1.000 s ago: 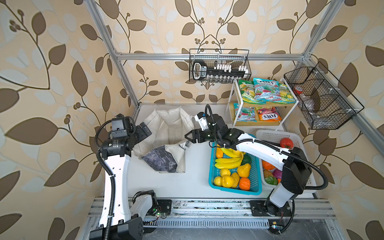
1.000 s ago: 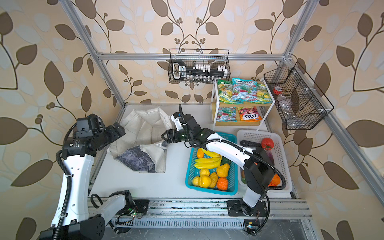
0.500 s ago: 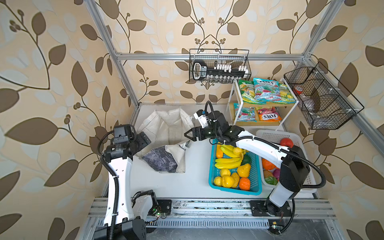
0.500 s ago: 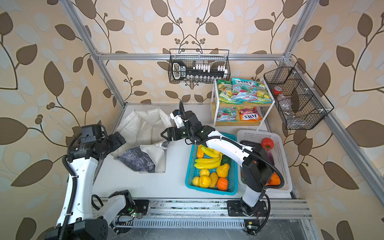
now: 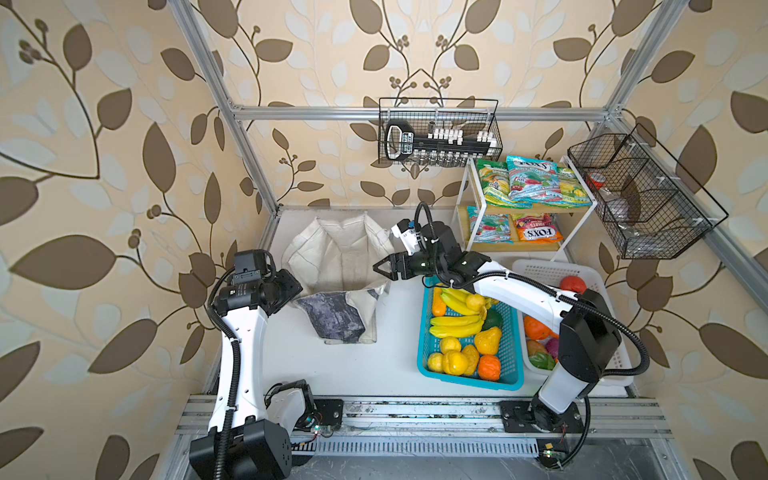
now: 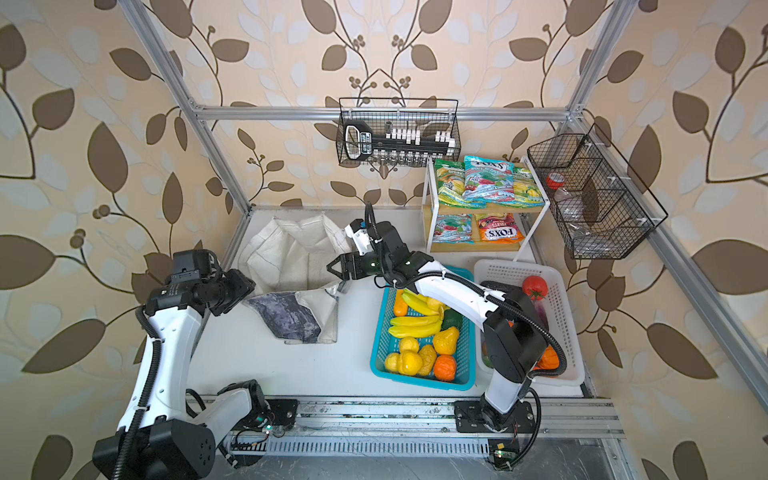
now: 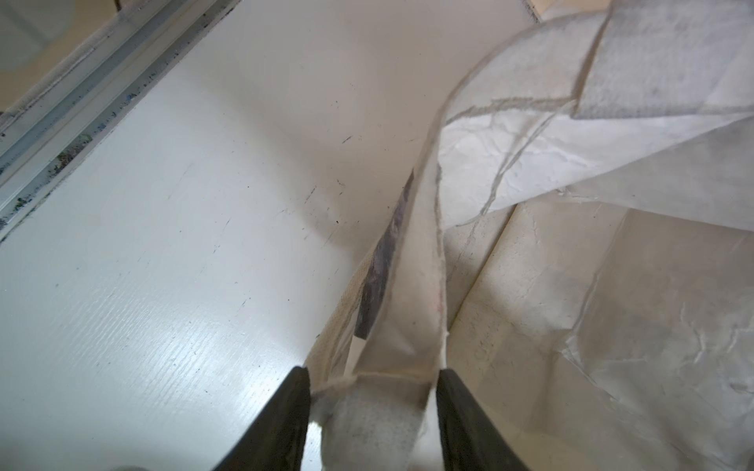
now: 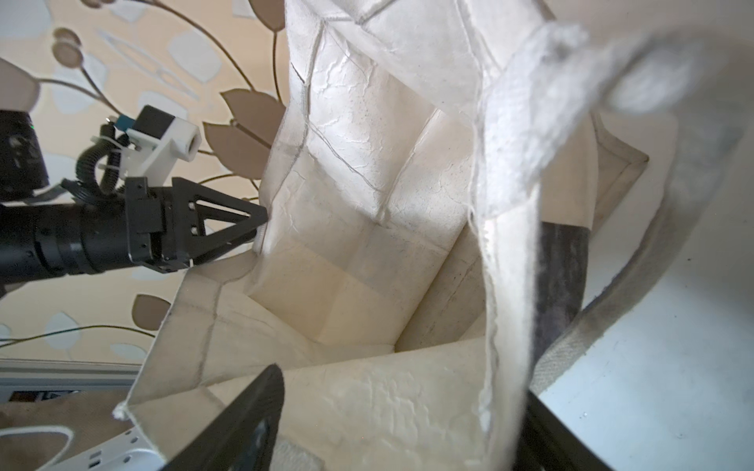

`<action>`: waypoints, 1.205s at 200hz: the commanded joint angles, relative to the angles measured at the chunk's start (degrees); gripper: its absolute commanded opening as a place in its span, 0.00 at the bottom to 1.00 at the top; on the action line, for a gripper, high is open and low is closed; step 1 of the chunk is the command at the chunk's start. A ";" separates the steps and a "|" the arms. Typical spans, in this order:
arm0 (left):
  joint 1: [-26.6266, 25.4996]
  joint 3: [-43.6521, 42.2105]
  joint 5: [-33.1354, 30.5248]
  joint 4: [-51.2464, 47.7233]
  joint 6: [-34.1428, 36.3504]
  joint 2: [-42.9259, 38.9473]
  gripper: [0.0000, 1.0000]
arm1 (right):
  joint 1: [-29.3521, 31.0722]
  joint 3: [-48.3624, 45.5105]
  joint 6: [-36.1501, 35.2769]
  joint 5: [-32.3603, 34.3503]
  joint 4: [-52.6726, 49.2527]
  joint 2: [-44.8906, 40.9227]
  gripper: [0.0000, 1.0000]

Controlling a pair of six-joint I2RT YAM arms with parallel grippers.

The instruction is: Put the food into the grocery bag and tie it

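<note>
The left tool stands half apart astride the rim of the grocery bag; whether it grips, I cannot tell. The right tool is wide, with the opposite rim between its jaws. The bag sits open on the surface, and the food lies nearby in a blue basket.

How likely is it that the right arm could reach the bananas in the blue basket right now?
Probably yes. The bananas lie uncovered in the open-topped blue basket, close under that arm. Its end effector, jaws open astride the grocery bag rim, would first have to back off.
</note>
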 commanded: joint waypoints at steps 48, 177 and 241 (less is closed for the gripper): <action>0.13 10.05 -3.91 4.34 8.18 4.53 0.99 | -1.38 -0.30 0.12 0.60 0.15 0.18 0.81; 0.04 7.21 14.38 12.08 3.04 12.72 0.00 | -3.27 3.21 0.10 -3.37 -3.04 3.68 0.59; 0.13 11.00 18.94 7.37 -1.46 7.00 0.00 | -2.73 5.81 -8.62 3.97 -13.71 -1.01 0.02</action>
